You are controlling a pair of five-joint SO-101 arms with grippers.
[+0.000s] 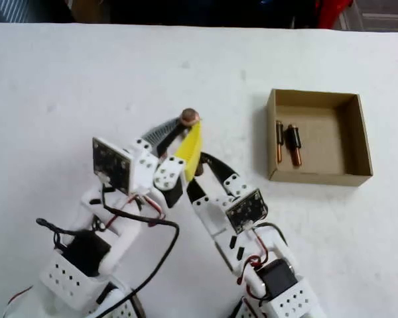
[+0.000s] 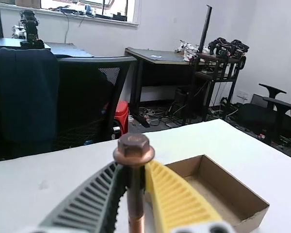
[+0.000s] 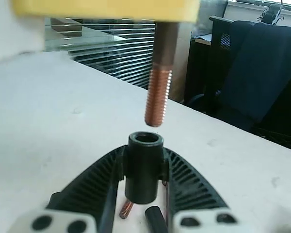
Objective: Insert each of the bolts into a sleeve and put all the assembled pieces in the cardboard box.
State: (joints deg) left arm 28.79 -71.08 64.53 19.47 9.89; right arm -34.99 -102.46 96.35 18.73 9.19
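Note:
My left gripper [image 2: 132,167], with one grey and one yellow finger, is shut on a copper bolt [image 2: 131,147] held upright, head on top [image 1: 189,118]. The bolt's threaded end [image 3: 157,97] hangs just above the open mouth of a black sleeve [image 3: 144,167]. My right gripper [image 3: 144,155] is shut on that sleeve and holds it upright; from above, the gripper [image 1: 198,171] lies partly under the yellow finger [image 1: 191,149]. The cardboard box [image 1: 318,175] on the right holds two assembled pieces [image 1: 278,141] [image 1: 294,144]. Its wall [image 2: 233,199] stands well to the right of the left gripper.
A loose bolt [image 3: 126,208] and a loose black sleeve [image 3: 155,213] lie on the table under the right gripper. Both arms' bases and cables [image 1: 152,265] crowd the near table edge. Bare white tabletop [image 1: 86,79] stretches to the far left.

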